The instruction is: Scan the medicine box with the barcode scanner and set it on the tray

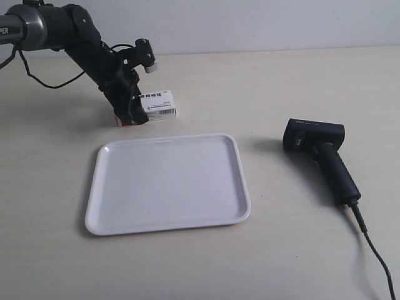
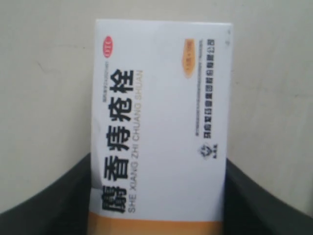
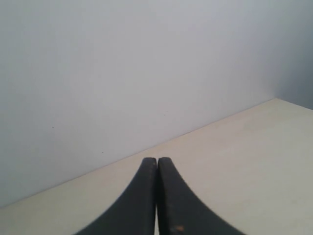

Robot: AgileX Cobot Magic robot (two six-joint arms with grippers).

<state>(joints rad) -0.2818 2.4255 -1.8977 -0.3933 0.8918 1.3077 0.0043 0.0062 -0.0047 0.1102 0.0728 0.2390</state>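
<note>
The medicine box [image 1: 159,105], white with an orange band at one end, lies on the table just beyond the white tray [image 1: 169,184]. My left gripper [image 1: 131,112] is at its banded end. In the left wrist view the medicine box [image 2: 161,98] fills the space between my two black fingers [image 2: 58,200], which press against its long sides; the left gripper [image 2: 160,159] is shut on it. The black barcode scanner [image 1: 319,153] lies on its side to the right of the tray, untouched. My right gripper [image 3: 157,159] is shut and empty, facing a wall; the exterior view does not show it.
The scanner's thin cable [image 1: 375,250] runs off toward the front right corner. A pale wall stands behind the table's back edge. Bare tabletop separates the tray and the scanner.
</note>
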